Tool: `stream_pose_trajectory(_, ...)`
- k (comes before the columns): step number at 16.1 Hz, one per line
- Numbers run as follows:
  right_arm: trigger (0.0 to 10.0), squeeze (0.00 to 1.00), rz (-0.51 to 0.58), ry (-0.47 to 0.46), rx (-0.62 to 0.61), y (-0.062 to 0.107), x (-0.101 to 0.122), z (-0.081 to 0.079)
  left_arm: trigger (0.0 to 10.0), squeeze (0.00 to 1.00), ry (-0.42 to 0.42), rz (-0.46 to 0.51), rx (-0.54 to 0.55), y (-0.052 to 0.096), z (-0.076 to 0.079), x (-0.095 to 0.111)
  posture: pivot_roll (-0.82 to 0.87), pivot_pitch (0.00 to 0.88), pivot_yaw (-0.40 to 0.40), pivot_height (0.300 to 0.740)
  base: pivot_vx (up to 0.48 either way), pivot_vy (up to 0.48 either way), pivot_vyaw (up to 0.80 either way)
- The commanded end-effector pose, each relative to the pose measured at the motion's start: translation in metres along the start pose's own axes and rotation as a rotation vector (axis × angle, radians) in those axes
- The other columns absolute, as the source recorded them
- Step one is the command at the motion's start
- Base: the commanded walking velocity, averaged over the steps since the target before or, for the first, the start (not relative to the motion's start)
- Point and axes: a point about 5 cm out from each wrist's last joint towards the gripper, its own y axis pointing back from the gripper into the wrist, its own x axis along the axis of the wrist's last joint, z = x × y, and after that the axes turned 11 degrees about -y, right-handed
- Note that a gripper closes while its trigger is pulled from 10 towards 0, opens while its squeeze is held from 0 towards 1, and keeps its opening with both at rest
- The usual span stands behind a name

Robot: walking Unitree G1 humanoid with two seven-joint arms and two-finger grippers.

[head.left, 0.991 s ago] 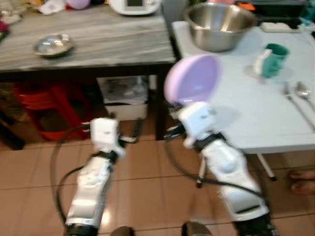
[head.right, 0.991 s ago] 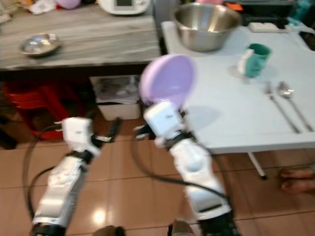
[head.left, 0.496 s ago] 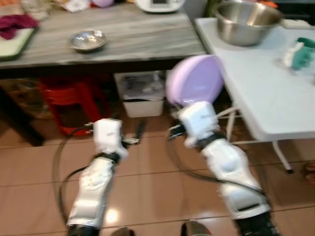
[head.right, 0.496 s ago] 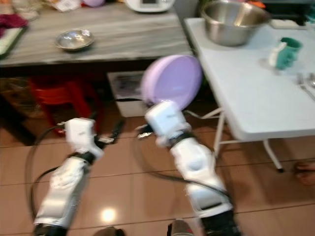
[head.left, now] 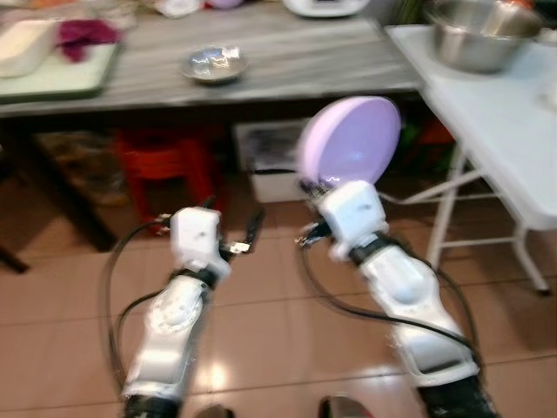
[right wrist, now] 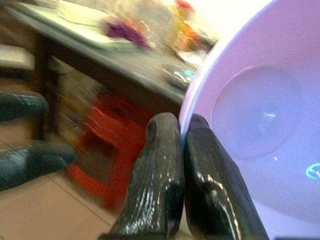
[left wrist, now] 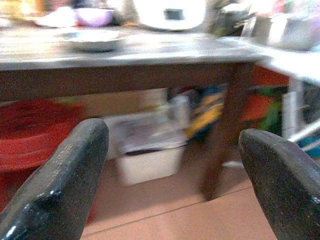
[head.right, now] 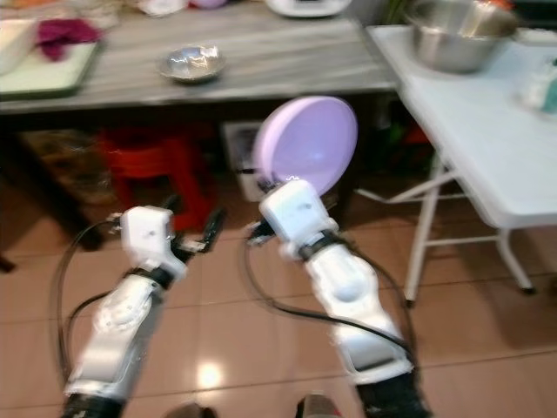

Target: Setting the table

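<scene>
My right gripper (head.left: pixel 320 185) is shut on the rim of a lilac bowl (head.left: pixel 350 141), which stands almost upright above the floor. In the right wrist view the two fingers (right wrist: pixel 165 165) pinch the bowl's edge (right wrist: pixel 260 115). My left gripper (head.left: pixel 248 235) is open and holds nothing, well above the tiled floor; its fingers (left wrist: pixel 65 175) stand wide apart in the left wrist view. The white folding table (head.left: pixel 496 113) is at the right with a large steel bowl (head.left: pixel 479 35) on it.
A grey wooden counter (head.left: pixel 287 61) crosses the back, carrying a small steel bowl (head.left: pixel 214 64) and a tray (head.left: pixel 61 74). Under it are a red stool (head.left: pixel 165 170) and a white box (head.left: pixel 270 165). Open tiled floor (head.left: pixel 278 322) lies in front.
The camera has swung left: the white table has slid toward the right edge and more of the counter shows. The bowl stays in my right gripper.
</scene>
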Motion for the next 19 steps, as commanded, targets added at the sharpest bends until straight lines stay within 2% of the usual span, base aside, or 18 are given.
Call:
stream_pose_trajectory(1,10.0,0.00,0.003,0.018,-0.008,0.0022,0.0010,0.0046,10.0,0.00,0.009,0.004,-0.024,-0.0006,0.0073,0.0005,-0.17,0.160,0.027,0.740,0.000,0.461,0.00)
stream_pose_trajectory(3,10.0,0.00,0.001,0.020,-0.007,0.0022,0.0007,0.0045,10.0,0.00,0.009,-0.005,-0.022,-0.0010,0.0072,-0.0006,-0.17,0.160,0.027,0.740,0.000,0.358,0.00)
stream_pose_trajectory(6,10.0,0.00,0.001,0.020,-0.012,0.0021,0.0003,0.0055,10.0,0.00,0.011,-0.015,-0.008,-0.0015,0.0062,-0.0023,-0.17,0.159,0.024,0.740,0.000,0.000,0.67)
stream_pose_trajectory(17,10.0,0.00,-0.004,0.021,-0.028,0.0059,-0.0013,0.0080,10.0,0.00,0.020,0.028,-0.017,-0.0011,0.0056,0.0043,-0.17,0.166,0.026,0.740,0.000,0.000,0.00)
stream_pose_trajectory(19,10.0,0.00,-0.001,0.021,-0.027,0.0057,-0.0008,0.0079,10.0,0.00,0.021,0.029,-0.024,-0.0009,0.0060,0.0045,-0.17,0.168,0.028,0.740,0.259,0.000,0.00)
